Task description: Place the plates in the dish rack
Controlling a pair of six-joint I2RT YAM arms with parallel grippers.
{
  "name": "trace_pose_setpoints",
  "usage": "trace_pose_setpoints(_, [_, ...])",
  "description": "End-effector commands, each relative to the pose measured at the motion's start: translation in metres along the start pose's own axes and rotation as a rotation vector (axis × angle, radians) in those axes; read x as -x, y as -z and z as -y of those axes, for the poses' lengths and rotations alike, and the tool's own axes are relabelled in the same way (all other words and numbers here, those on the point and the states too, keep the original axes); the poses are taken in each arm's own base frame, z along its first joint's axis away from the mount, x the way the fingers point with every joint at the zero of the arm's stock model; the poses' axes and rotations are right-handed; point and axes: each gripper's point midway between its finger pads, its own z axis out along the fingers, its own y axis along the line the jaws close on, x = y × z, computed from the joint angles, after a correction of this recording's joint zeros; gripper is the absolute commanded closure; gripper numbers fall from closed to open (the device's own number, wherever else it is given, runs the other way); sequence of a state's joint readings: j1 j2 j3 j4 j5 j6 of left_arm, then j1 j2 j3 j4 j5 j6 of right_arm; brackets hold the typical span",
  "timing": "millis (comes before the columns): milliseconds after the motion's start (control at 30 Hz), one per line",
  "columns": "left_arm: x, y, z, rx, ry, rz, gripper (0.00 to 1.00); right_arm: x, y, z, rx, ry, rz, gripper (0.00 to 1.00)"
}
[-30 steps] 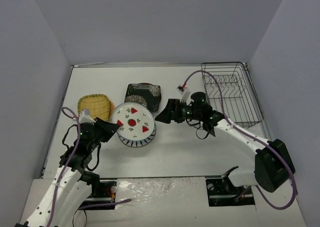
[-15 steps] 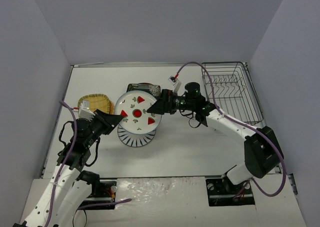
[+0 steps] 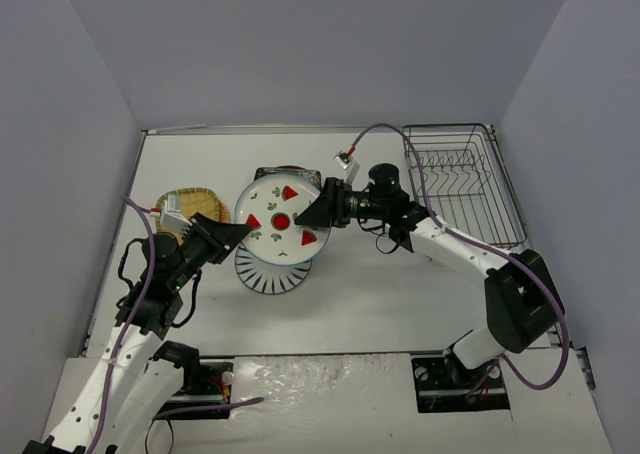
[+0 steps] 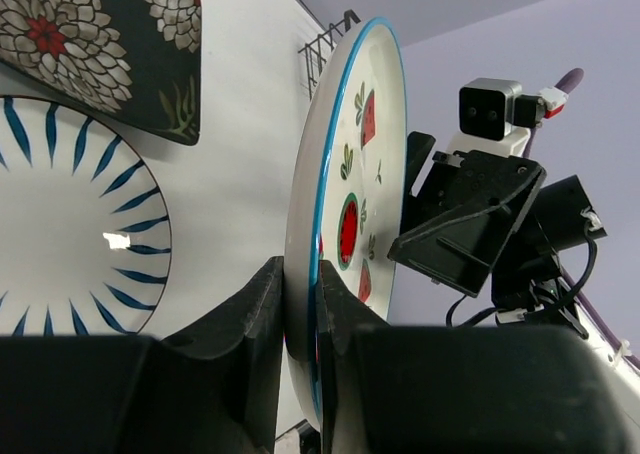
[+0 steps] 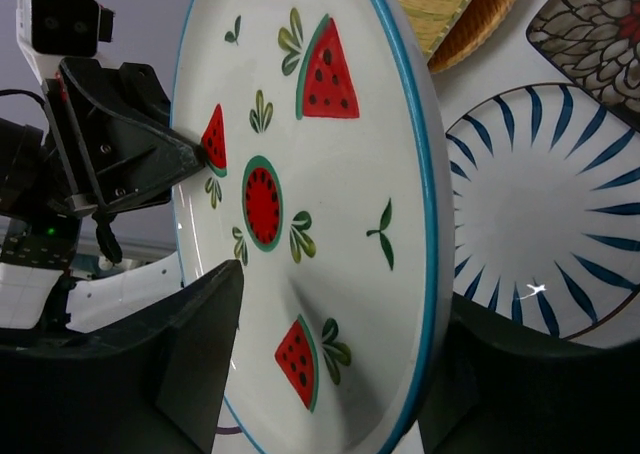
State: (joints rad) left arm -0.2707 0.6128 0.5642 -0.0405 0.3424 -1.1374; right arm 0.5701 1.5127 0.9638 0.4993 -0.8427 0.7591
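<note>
Jaws of left gripper (image 4: pixel 300 270): closed narrow on the rim of the watermelon plate (image 3: pixel 278 219), 1 finger on its back and 1 on its painted face. The plate is held roughly level, lifted clear of the table (image 3: pixel 400 294). Jaws of right gripper (image 5: pixel 335 304): parted and straddling the opposite rim of the same plate, 1 finger in front of the face and 1 behind. They do not press on it yet. Blue-striped plate (image 3: pixel 270 274): flat on the table, directly beneath the held plate and both sets of jaws. Black floral plate (image 4: pixel 100 44): flat, just beyond the striped plate, on the far side of the jaws. Yellow woven plate (image 3: pixel 190 199): flat, near the left jaws on their outer side, with an orange-brown rim (image 5: pixel 480 24) showing under it. Dish rack (image 3: pixel 455 174): well apart from both jaws, behind the right wrist at the far right of the table.
</note>
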Motion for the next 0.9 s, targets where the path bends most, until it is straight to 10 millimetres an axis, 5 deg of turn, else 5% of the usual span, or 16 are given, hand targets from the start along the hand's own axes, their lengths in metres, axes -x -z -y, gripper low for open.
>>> trace_pose_setpoints(0, [0.042,0.024,0.1,-0.315,-0.061,0.128,1.0,0.028,0.005,-0.045,0.119,0.117,0.068,0.57])
trace_pose_setpoints(133, [0.039,0.021,0.091,-0.29,-0.064,0.123,1.0,0.033,0.014,-0.052,0.119,0.134,0.094,0.84])
trace_pose_setpoints(367, [0.029,0.009,0.057,-0.194,-0.066,0.09,0.97,0.053,0.044,-0.061,0.081,0.19,0.161,1.0])
trace_pose_setpoints(433, [0.027,0.007,0.052,-0.175,-0.069,0.082,0.88,0.057,0.052,-0.068,0.075,0.209,0.187,1.0])
trace_pose_setpoints(567, [0.025,0.005,0.038,-0.093,-0.111,0.069,0.37,0.07,0.067,-0.069,-0.023,0.297,0.253,1.0])
trace_pose_setpoints(667, [0.026,0.005,0.03,-0.037,-0.155,0.057,0.12,0.077,0.077,-0.069,-0.08,0.328,0.283,1.0])
trace_pose_setpoints(867, [0.043,0.022,0.022,0.129,-0.355,0.056,0.03,0.115,0.113,-0.063,-0.273,0.446,0.393,1.0])
